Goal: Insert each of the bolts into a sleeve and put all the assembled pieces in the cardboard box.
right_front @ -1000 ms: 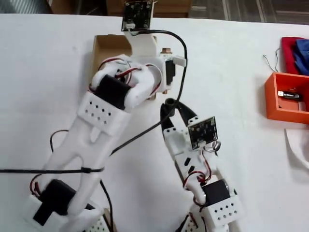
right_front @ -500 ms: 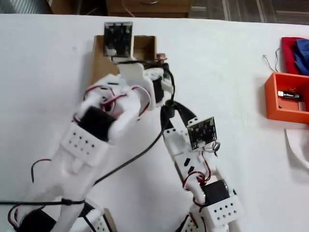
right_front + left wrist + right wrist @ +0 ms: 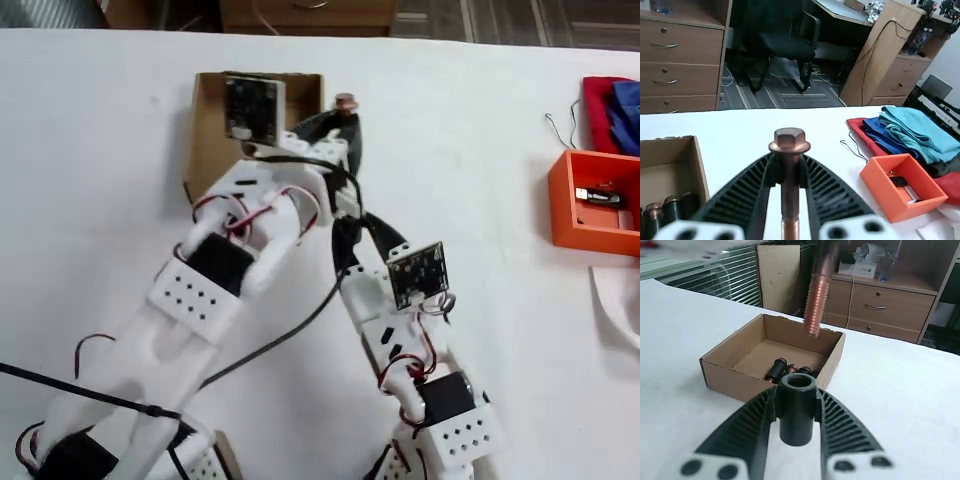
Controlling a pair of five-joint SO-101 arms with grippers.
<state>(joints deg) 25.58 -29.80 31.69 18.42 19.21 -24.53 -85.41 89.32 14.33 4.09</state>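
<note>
Between the left fingers (image 3: 747, 187), the bolt's (image 3: 789, 146) tip is cut off from the left wrist view.

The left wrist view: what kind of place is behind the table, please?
Probably an office or a lab workroom: wooden drawer units, a black office chair and a desk with a hanging cable stand behind the white table.

High camera above, looking steeply down over the table (image 3: 520, 330), left wrist camera close behind the left gripper (image 3: 787, 162), right wrist camera close behind the right gripper (image 3: 798, 397), both facing out across the table, cardboard box (image 3: 205, 115) shared by all three
</note>
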